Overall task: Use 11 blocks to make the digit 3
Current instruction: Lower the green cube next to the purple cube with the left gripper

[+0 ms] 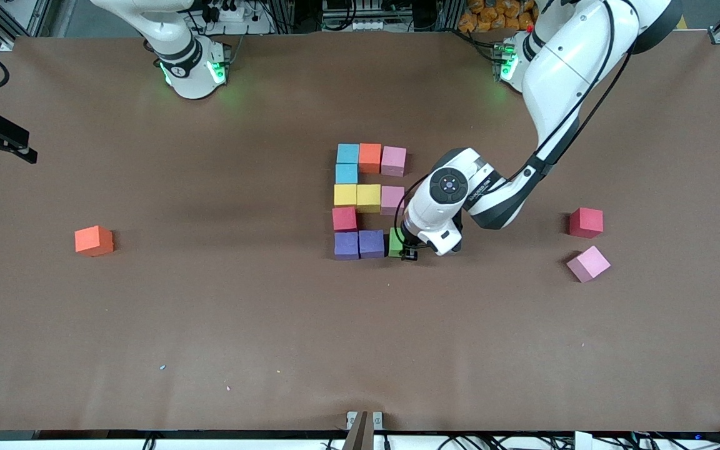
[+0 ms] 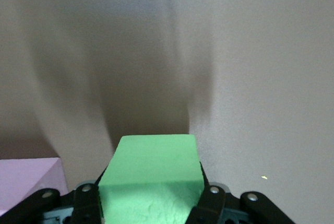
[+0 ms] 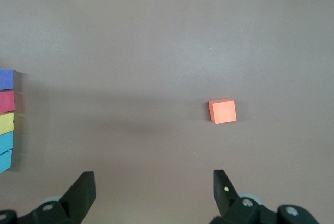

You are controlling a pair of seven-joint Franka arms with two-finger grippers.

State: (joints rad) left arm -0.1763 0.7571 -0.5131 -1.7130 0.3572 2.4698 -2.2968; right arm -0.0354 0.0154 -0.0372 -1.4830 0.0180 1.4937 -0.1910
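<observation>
Grippers differ: the right gripper [image 3: 154,192] waits wide open and empty above bare table near a lone orange foam cube [image 1: 94,240]. The left gripper [image 1: 405,245] clamps a green foam cube [image 1: 395,241] just beside the purple cubes [image 1: 359,244] of the blocky cube figure [image 1: 369,200].

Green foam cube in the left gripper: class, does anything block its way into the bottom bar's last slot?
Nothing visible does. The left gripper holds the green foam cube right beside the two purple foam cubes, with no other block between them.
</observation>
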